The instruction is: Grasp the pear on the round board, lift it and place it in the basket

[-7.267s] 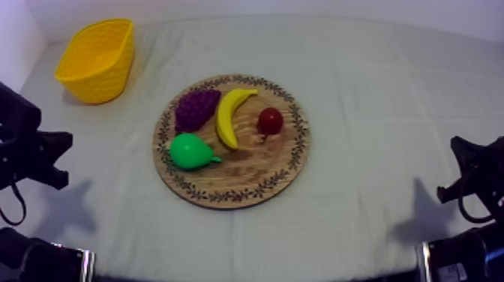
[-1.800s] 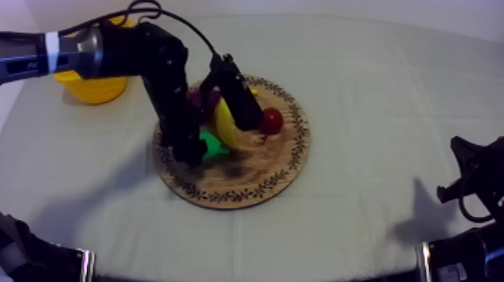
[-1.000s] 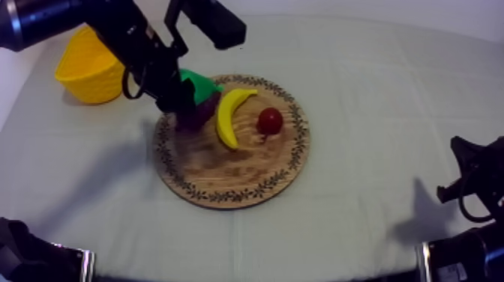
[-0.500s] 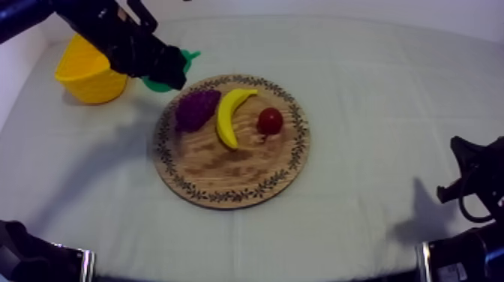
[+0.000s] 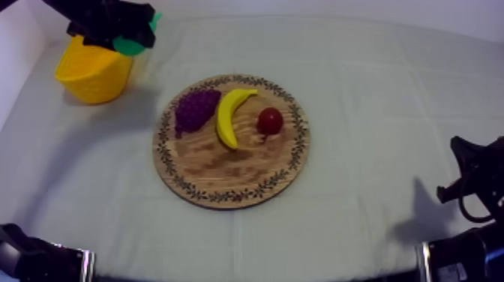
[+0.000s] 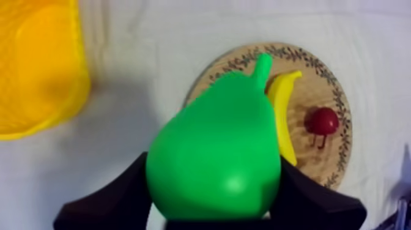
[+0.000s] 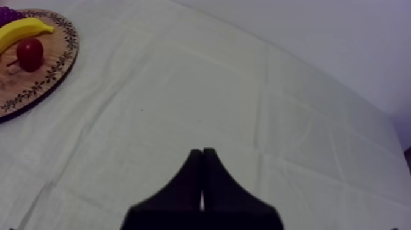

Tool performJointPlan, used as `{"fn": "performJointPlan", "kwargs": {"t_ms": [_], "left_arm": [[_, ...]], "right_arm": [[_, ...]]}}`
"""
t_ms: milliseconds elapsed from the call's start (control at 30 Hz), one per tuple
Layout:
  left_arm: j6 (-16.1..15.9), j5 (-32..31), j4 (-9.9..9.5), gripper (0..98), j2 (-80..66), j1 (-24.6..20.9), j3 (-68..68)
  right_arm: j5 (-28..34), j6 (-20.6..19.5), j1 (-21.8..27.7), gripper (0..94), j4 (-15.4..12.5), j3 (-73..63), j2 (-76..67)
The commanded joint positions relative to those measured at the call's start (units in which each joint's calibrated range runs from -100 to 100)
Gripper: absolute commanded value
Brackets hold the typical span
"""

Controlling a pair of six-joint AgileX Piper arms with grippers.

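Left claw (image 5: 129, 36) with pear (image 5: 135, 46) near yellow basket (image 5: 94, 75); grapes (image 5: 195, 109), banana (image 5: 229, 116), small red fruit (image 5: 270, 120) on board (image 5: 225, 169).

A robot test bench: cloth-draped table (image 5: 390, 97) against bare wall (image 7: 330, 30).

Left gripper (image 6: 214, 183): two black fingers, broad flared bases. Right gripper (image 7: 202, 177): black tapered fingers. Left arm (image 5: 86, 11), right arm (image 5: 474, 176): black.
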Motion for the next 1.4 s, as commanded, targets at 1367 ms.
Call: {"fn": "performJointPlan", "kwargs": {"t_ms": [1367], "left_arm": [[-8.59, 6.80, -0.25, 44.2, 30.48, -18.98, -32.04]], "right_arm": [[0.02, 0.00, -0.07, 0.4, 0.01, -0.02, -0.03]]}}
